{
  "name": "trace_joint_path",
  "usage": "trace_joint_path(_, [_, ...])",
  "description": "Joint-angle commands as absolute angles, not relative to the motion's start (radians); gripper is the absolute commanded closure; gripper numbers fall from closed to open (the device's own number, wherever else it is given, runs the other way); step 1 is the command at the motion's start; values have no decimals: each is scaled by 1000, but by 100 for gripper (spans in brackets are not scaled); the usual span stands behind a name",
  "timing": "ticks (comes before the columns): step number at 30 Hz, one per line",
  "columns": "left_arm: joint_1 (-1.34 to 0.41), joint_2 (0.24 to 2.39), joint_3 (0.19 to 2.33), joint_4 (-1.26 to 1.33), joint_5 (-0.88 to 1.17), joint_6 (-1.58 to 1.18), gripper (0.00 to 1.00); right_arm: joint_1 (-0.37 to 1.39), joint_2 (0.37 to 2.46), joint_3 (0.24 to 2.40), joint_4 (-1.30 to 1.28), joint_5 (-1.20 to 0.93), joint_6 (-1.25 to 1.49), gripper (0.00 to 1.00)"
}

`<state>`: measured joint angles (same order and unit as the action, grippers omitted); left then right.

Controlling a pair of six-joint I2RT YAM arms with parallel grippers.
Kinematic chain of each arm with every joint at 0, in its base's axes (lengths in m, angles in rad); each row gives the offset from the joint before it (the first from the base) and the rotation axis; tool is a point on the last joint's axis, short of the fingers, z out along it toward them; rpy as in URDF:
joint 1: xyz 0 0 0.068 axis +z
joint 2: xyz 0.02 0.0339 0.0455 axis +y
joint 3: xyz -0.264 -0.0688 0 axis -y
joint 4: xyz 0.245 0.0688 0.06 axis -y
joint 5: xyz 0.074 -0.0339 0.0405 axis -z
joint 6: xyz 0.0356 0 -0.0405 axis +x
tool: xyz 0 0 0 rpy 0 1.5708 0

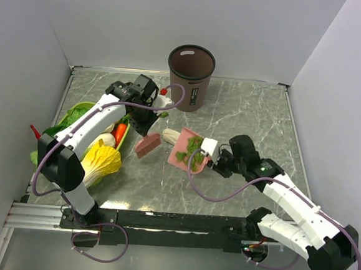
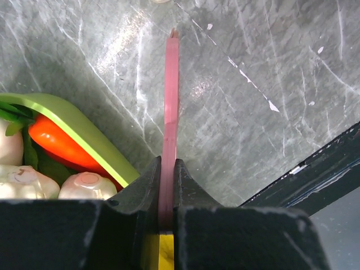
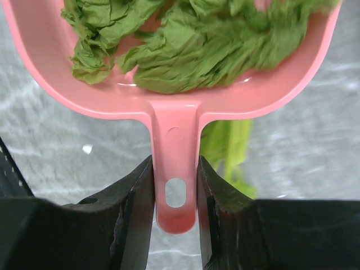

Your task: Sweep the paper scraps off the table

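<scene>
Pink dustpan (image 3: 169, 109) full of paper scraps (image 3: 214, 50), right gripper (image 3: 175, 169) jaws pinching handle; left gripper (image 2: 167, 174) jaws clamp brush (image 2: 171, 95). Risk: pan tilts, scraps spill onto table (image 3: 50, 140).

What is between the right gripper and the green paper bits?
The handle of the pink dustpan. The right gripper is shut on that handle, and the paper scraps lie in the pan just beyond it. The right wrist view shows this.
</scene>
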<state>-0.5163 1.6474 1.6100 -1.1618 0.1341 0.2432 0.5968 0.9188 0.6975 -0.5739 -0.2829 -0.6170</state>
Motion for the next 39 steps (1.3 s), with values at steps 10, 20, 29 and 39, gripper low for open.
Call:
trace_joint_path(10, [-512,1635,1609,-1131,143,186,99,467,1000,1032,-696,-324,-594,100])
trace_joint_path(20, [-512,1605,1539,-1140,161,202,99,422,1167,1331,-707,-213,-591,100])
trace_joint_path(29, [-512,1598,1514,-1166,244,239,99,368,1385,1618,-673,-45,-612,100])
trace_joint_path(39, [-512,1585,1490,-1178,265,248,99,356,1727,2029,-749,140,-689,100])
